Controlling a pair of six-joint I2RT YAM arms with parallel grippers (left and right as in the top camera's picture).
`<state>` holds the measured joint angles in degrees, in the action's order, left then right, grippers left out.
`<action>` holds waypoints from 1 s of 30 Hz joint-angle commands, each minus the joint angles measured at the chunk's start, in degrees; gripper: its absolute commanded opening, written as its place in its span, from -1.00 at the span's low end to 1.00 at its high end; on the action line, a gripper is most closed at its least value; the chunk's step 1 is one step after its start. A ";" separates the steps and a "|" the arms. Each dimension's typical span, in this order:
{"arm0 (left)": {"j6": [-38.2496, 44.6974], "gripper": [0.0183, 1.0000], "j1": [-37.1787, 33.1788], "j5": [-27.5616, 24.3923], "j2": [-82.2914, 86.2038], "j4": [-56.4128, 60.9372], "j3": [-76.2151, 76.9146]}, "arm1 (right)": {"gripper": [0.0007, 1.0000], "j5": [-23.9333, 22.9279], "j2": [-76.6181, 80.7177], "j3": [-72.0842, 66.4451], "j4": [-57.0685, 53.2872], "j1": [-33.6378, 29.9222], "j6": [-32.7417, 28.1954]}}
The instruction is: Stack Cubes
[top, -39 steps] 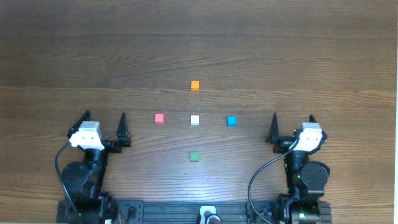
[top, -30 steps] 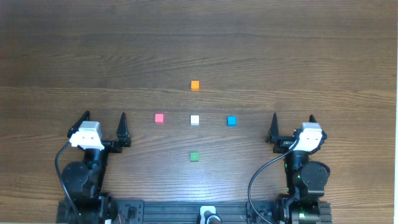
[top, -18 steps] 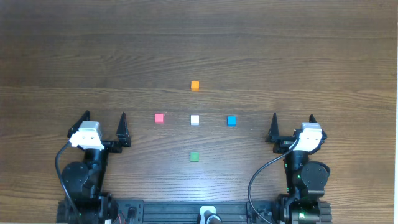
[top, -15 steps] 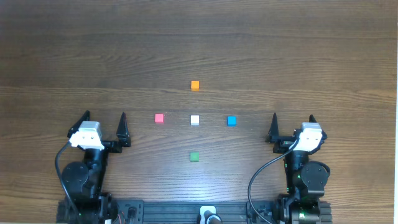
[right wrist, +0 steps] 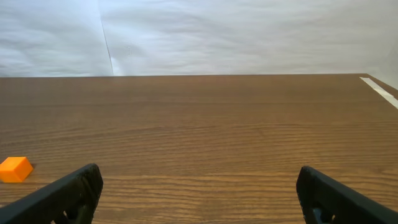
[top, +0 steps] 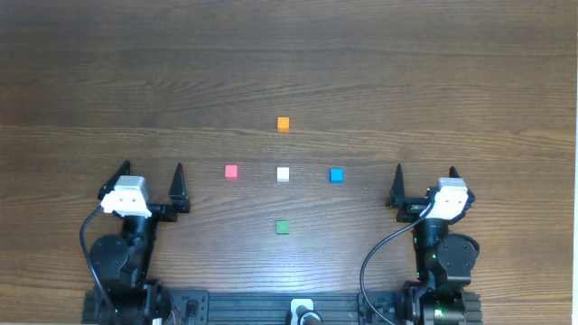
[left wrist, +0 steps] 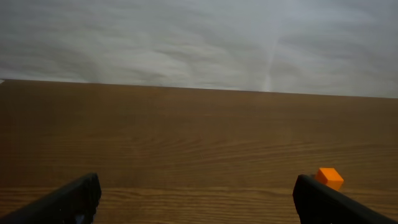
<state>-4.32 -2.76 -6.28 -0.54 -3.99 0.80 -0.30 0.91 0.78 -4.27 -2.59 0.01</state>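
I see 5 small cubes resting flat on the tabletop [top: 289, 54], all apart, none stacked. The white cube [top: 284, 173] sits in the middle, with the pink cube [top: 231, 171] to its left and the blue cube [top: 336, 174] to its right in 1 row. The orange cube [top: 284, 124] lies beyond the white cube, the green cube [top: 283, 227] nearer me.

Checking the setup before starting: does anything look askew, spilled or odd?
Nothing stands out. The orange cube, pink cube, white cube, blue cube and green cube sit apart in a neat cross, none stacked.
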 commanded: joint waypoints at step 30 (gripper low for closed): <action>-23.26 1.00 26.47 4.98 -82.29 -43.19 61.81 | 0.99 0.70 -0.59 -0.50 0.07 0.00 -0.09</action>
<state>-22.59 21.34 -6.94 -78.43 -46.94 61.34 -0.05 0.80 0.73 -4.25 -2.59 -0.01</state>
